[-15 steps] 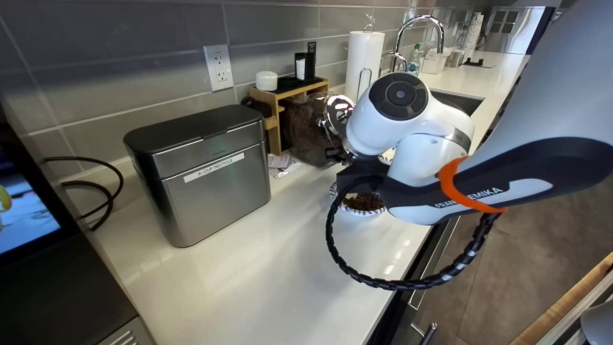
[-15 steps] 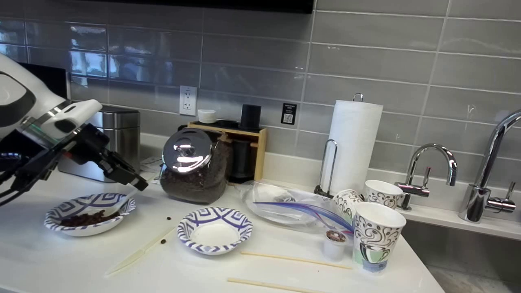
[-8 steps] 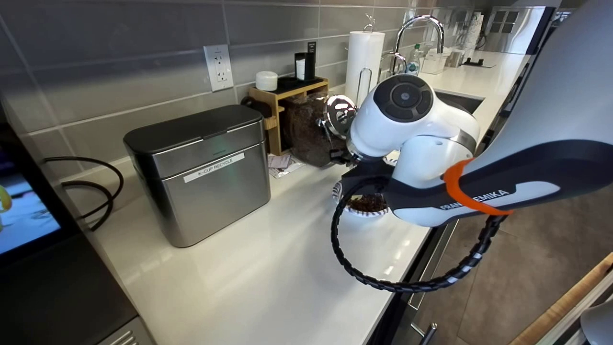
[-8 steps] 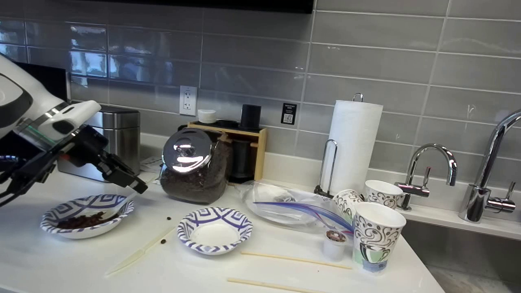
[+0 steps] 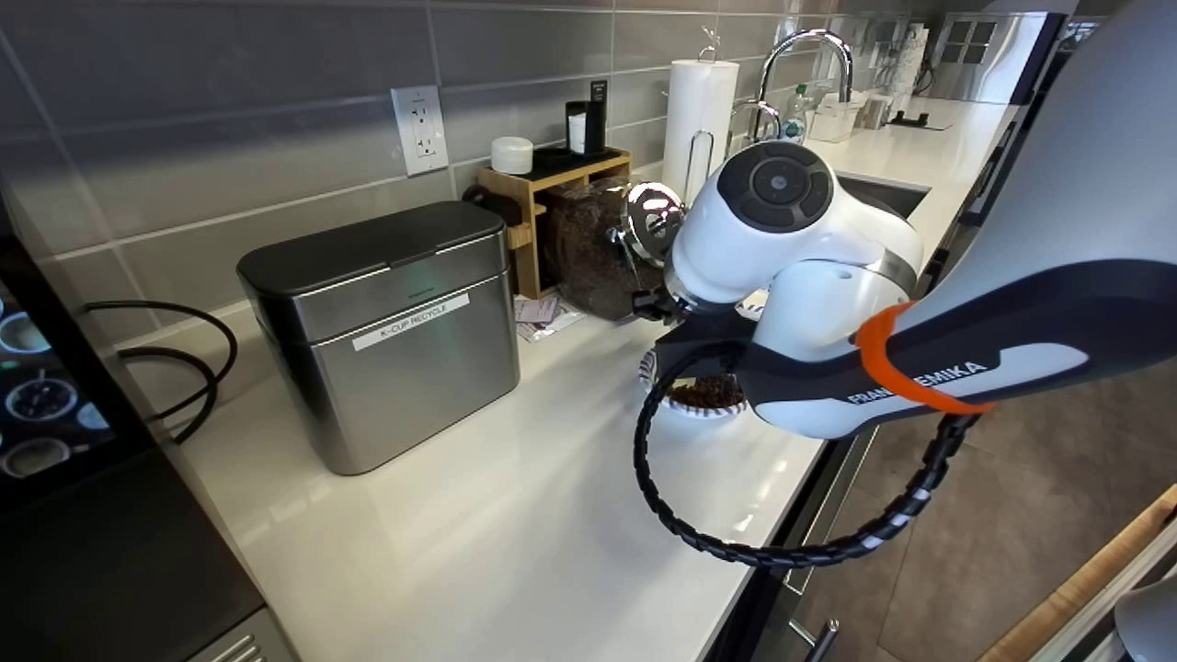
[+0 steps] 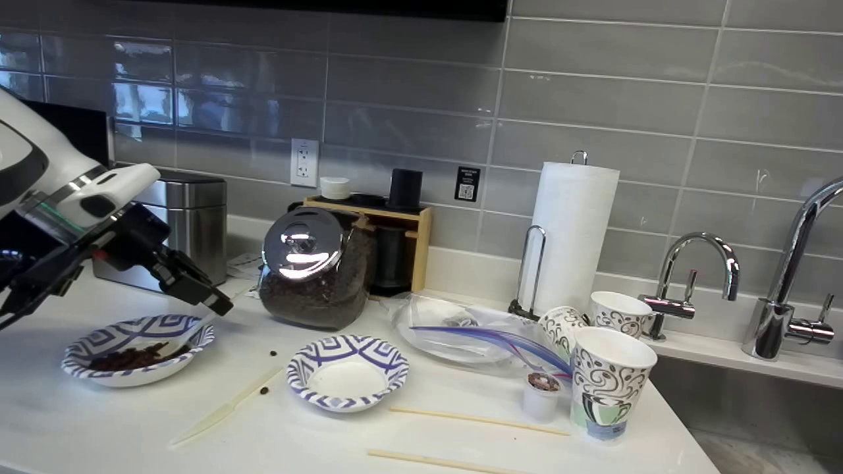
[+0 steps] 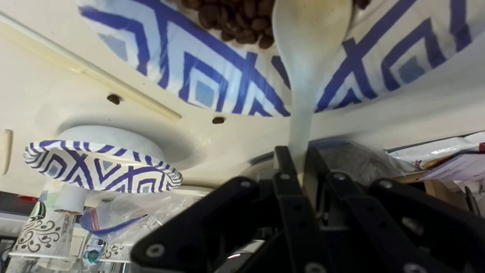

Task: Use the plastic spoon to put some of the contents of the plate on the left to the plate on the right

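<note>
My gripper (image 6: 222, 303) is shut on the handle of the white plastic spoon (image 6: 190, 334); the fingertips pinch it in the wrist view (image 7: 298, 155). The spoon tilts down into the left plate, a bowl-shaped paper plate with blue pattern (image 6: 148, 377). Dark brown beans (image 6: 125, 360) lie in that plate. In the wrist view the spoon's head (image 7: 312, 22) is beside the beans, with none on its visible part; its tip is cut off. The right plate (image 6: 346, 403), same pattern, stands apart and holds nothing visible. The arm partly hides the left plate (image 5: 703, 409) in an exterior view.
A plastic knife (image 6: 227, 408) and loose beans (image 6: 264, 390) lie between the plates. A jar (image 6: 316, 283) stands behind. Sticks (image 6: 481, 421), a pod (image 6: 542, 398), cups (image 6: 609, 382) and a plastic bag (image 6: 461, 336) are on the right. A steel bin (image 5: 405, 349) stands near the wall.
My gripper and spoon have moved slightly left and down in an exterior view. The left plate has slid slightly left with them. The right plate has not moved.
</note>
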Robot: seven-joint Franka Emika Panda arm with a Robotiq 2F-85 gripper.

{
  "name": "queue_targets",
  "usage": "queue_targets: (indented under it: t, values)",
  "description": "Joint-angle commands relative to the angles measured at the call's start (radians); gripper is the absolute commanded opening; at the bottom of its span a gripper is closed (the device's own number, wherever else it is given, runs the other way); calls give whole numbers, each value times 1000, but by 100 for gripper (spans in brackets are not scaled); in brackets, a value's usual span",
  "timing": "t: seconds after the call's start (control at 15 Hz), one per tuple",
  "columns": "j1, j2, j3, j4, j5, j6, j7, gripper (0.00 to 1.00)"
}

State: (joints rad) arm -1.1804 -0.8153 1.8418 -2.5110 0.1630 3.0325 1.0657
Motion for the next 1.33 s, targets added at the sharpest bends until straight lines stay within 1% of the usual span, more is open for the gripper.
queue_targets:
  t: [0.0, 0.8, 1.27]
  values:
    - [12, 32, 15, 2, 43, -49, -25, 3]
    - [-42, 216, 47, -4, 70, -71, -86, 3]
    - [-43, 271, 48, -1, 93, -117, -113, 3]
